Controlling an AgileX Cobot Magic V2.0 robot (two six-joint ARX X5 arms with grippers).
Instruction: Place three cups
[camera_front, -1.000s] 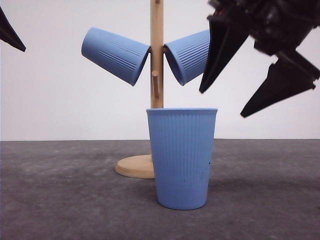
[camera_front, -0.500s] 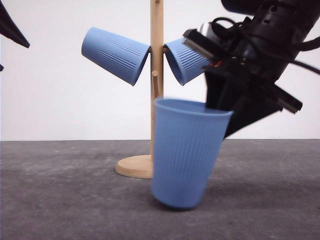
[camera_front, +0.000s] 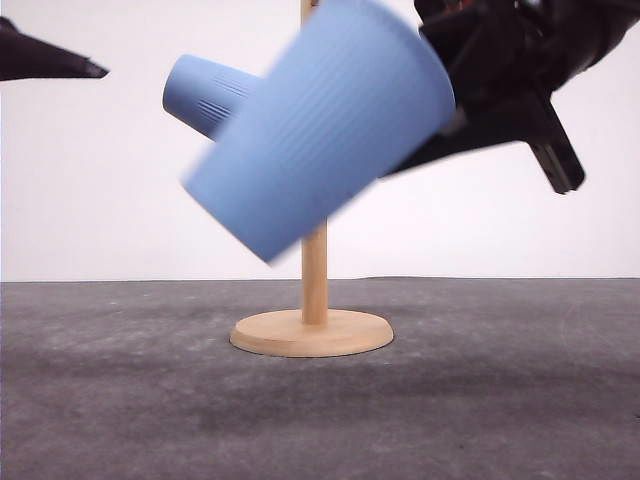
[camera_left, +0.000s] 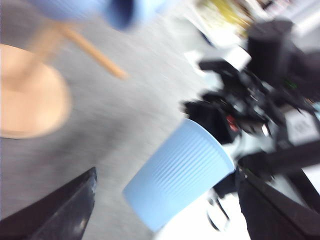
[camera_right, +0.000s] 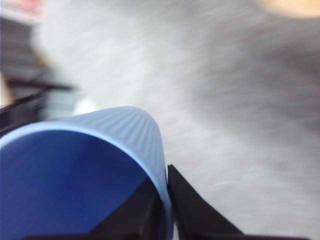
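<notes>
— Front view, what did you see?

— The right gripper (camera_front: 455, 120) held a blue cup (camera_front: 320, 130) in the air, tilted, its base pointing down toward the left. The cup was blurred and hung in front of a wooden stand (camera_front: 314, 290) on the grey table (camera_front: 500, 400).

— How was it gripped?

— By the rim. On the right wrist view one dark finger (camera_right: 192, 205) lay outside the cup's wall (camera_right: 135, 135) and the other inside, clamped on it.

— Any more cups?

— A second cup (camera_front: 200, 95) hung tilted on the stand's left side, partly hidden behind the held one. I could not make out a third.

— And the left gripper?

— Its tip (camera_front: 60, 62) showed at the far left, high up, well apart from the cups. On its own wrist view the fingers (camera_left: 60, 212) stood apart, holding nothing.
</notes>
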